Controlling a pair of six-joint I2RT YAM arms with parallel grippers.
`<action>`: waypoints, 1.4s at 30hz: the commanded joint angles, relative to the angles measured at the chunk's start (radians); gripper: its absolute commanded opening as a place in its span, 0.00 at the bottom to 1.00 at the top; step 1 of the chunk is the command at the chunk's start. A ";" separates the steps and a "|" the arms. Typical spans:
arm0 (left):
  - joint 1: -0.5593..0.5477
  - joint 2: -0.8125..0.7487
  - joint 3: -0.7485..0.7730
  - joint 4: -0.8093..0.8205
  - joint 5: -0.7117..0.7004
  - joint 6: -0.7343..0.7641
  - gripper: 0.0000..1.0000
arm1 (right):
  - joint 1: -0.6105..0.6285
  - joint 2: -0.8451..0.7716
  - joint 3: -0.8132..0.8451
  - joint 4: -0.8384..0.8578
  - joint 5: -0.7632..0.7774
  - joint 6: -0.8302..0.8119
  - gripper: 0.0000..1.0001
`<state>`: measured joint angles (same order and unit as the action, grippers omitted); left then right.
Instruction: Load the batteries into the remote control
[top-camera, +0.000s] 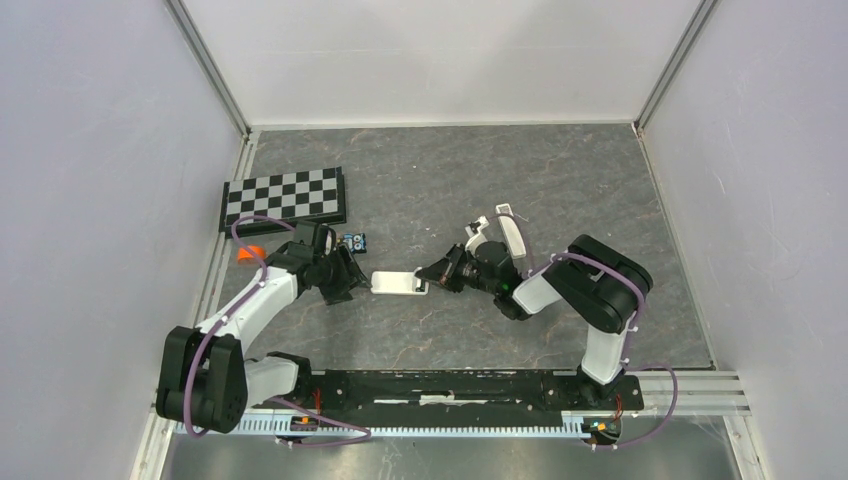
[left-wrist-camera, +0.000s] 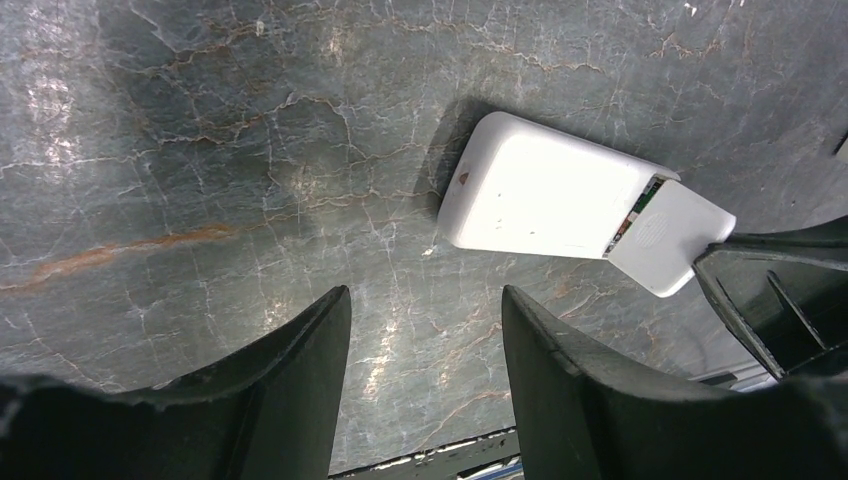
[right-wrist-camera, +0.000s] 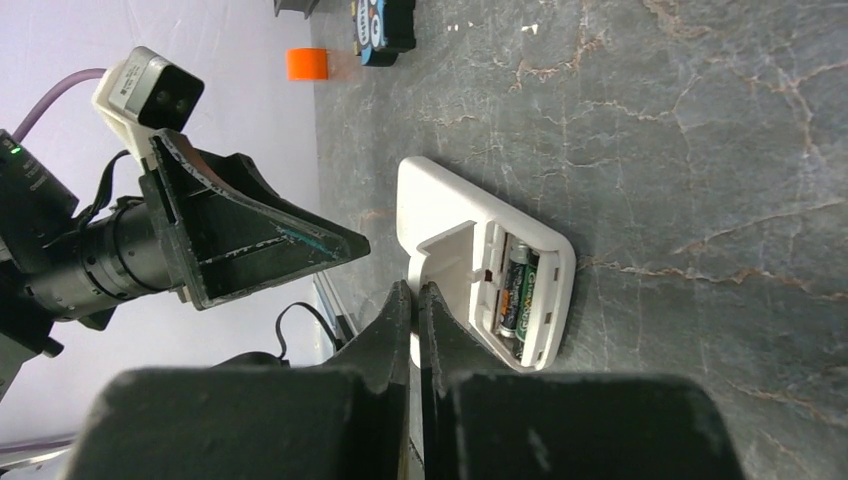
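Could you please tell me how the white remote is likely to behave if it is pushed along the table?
The remote looks like rigid plastic lying flat, so it would probably slide rather than roll or tip on the smooth table. Its cover sits ajar over the batteries, so a jolt might dislodge it. Being slim, it is probably light.

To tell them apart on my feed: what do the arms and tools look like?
They match. The left arm and right arm have white links, black joint housings and a looping purple cable. The left tool and right tool are black, with wedge-shaped fingers tapering to tips; a white camera block tops the left wrist.
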<state>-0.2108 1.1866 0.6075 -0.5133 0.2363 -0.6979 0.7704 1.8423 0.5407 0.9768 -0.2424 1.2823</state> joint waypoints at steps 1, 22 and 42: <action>0.005 -0.016 -0.006 0.032 0.008 0.041 0.63 | 0.003 0.034 0.036 -0.002 0.014 -0.024 0.00; 0.007 0.045 0.051 0.016 -0.022 0.067 0.63 | -0.059 0.027 0.080 -0.206 -0.096 -0.099 0.00; 0.006 0.167 0.061 0.093 0.060 0.049 0.60 | -0.072 0.071 0.072 -0.072 -0.166 -0.045 0.00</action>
<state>-0.2089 1.3411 0.6392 -0.4595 0.2722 -0.6682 0.6960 1.8935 0.6262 0.8608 -0.4198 1.2293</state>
